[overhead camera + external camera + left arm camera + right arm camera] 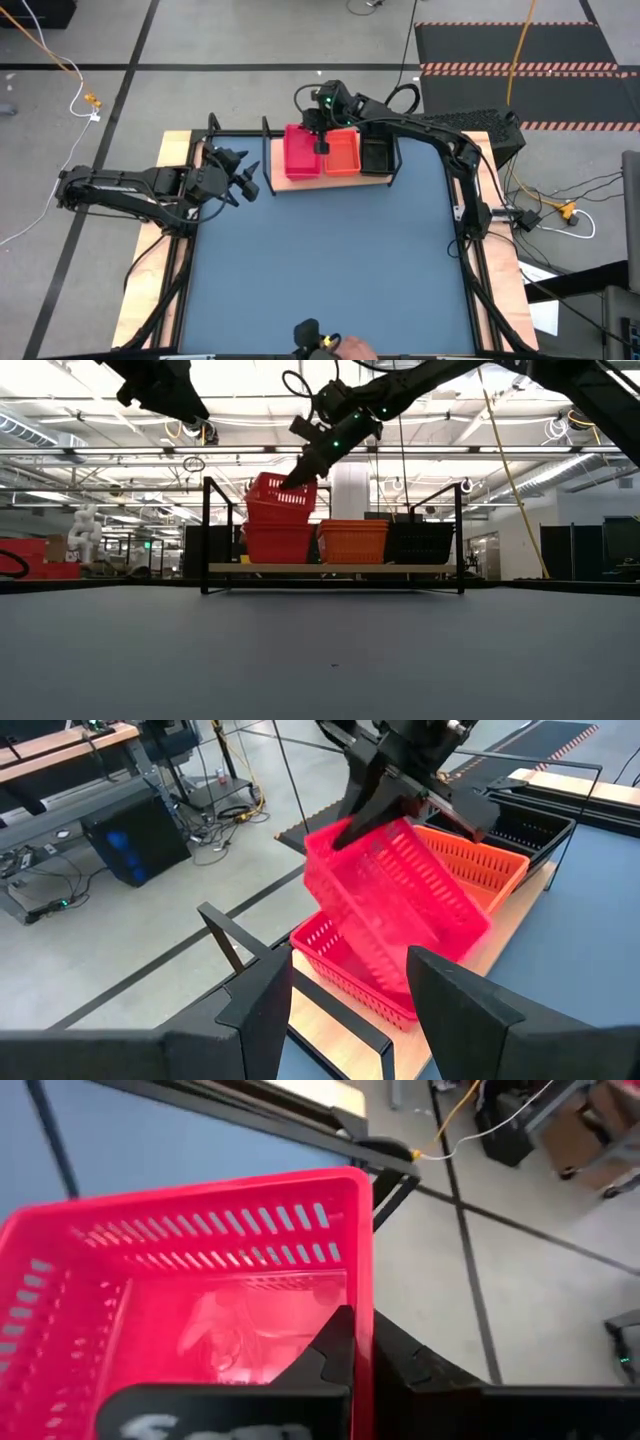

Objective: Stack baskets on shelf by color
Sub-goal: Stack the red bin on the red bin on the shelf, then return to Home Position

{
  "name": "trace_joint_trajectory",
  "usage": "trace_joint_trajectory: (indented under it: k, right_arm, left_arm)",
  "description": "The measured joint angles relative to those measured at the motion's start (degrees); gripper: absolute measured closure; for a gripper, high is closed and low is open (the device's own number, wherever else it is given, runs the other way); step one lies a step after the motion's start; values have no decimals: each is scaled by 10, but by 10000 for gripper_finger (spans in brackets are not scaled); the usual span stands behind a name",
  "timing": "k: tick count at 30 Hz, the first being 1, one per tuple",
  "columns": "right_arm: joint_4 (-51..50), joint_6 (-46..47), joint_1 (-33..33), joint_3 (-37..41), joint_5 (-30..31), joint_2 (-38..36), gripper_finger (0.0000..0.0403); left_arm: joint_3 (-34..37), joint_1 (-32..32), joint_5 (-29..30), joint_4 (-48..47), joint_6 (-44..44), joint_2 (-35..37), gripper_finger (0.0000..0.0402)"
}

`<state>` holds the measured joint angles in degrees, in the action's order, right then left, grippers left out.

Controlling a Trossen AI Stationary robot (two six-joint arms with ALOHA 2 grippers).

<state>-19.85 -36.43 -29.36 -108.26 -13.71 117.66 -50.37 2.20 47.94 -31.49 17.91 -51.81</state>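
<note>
Around my blue-grey bench (pixel 330 270) I see grey floor crossed by dark lines, with a black mat (pixel 520 45) edged in red-and-white stripes beyond the far right corner and an orange cable (pixel 522 40) running over it. A yellow plug and white cord (pixel 570 215) lie on the floor to my right, and another white cable (pixel 80 100) trails off to my left. Looking level across the bench, a white figure (pixel 85 530) stands in the hall far behind, under ceiling beams and bright lights.

No lettering, label or number seems readable anywhere on the table or baskets.
</note>
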Motion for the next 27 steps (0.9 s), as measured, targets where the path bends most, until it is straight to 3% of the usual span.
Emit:
trace_joint_trajectory:
  k: [7,15,21,24,27]
  right_arm:
    - [20,-3,4,11,-4,3,383]
    - [30,9,6,42,4,3,288]
    - [43,46,7,52,104,-1,216]
    - [31,66,6,52,138,-18,204]
    - [-13,91,8,52,128,-59,205]
  left_arm:
    - [0,0,0,1,-1,0,202]
    - [0,0,0,1,-2,0,202]
    - [0,0,0,0,-4,0,202]
    - [0,0,0,-1,-7,0,202]
    - [4,-1,0,11,-10,-1,202]
